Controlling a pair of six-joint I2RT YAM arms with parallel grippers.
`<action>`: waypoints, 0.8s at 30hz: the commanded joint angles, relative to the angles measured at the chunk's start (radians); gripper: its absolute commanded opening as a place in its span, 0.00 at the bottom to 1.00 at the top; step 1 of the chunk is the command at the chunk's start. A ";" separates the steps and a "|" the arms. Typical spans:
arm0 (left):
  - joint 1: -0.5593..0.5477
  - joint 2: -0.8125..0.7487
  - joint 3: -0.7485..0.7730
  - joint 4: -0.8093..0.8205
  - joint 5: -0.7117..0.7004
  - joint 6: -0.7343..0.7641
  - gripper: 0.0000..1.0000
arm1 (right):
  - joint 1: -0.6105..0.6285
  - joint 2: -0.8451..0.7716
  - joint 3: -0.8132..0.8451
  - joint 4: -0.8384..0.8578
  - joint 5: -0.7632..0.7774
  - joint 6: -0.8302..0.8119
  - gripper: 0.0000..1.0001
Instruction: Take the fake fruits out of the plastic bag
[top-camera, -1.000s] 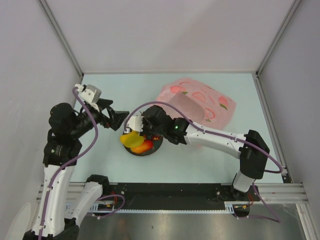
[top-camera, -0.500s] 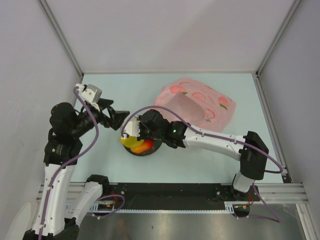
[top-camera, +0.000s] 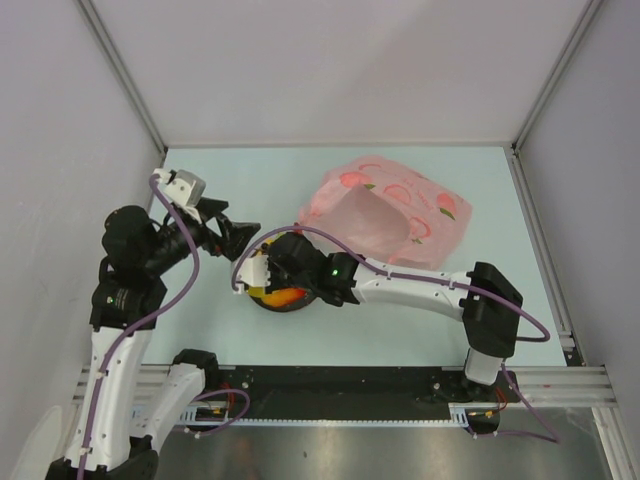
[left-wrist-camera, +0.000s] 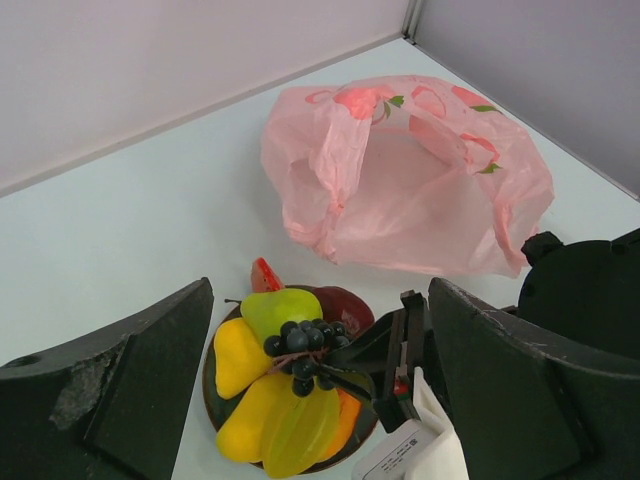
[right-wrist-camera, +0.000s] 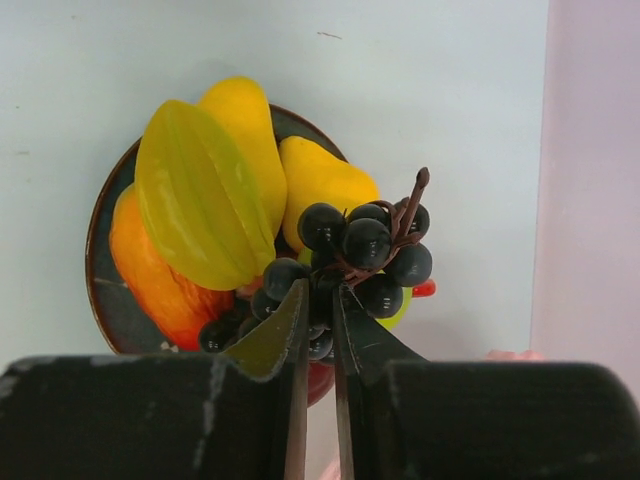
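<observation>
Left tool (top-camera: 238, 236): spread wide, empty, at ten o'clock of the plate (right-wrist-camera: 105, 300).
Fake fruits (left-wrist-camera: 270, 400): heaped on that plate.
Right tool (right-wrist-camera: 320, 295): pinching the grapes (right-wrist-camera: 365, 245) atop the heap — not yet released.
Plastic bag (left-wrist-camera: 420, 180): two o'clock, slack — likely emptied; interior looks empty.

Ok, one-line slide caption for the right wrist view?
Right pincer closed on the dark grape bunch above yellow and orange fruits on the dark plate.

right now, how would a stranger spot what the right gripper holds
Beside the crinkly pink plastic bag sits a dark round plate of glossy plastic fruits. On top, in the right gripper, is the dark purple grape bunch, the only cluster of small balls.
</observation>
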 joint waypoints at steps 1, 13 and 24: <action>0.009 -0.006 -0.010 0.035 0.027 -0.024 0.94 | 0.001 0.005 0.043 0.078 0.035 -0.021 0.29; 0.009 0.000 -0.022 0.052 0.033 -0.034 0.94 | 0.013 -0.011 0.043 0.102 0.052 0.002 0.71; 0.009 0.009 0.009 0.042 -0.048 -0.044 1.00 | -0.001 -0.121 0.046 0.063 0.086 0.051 0.77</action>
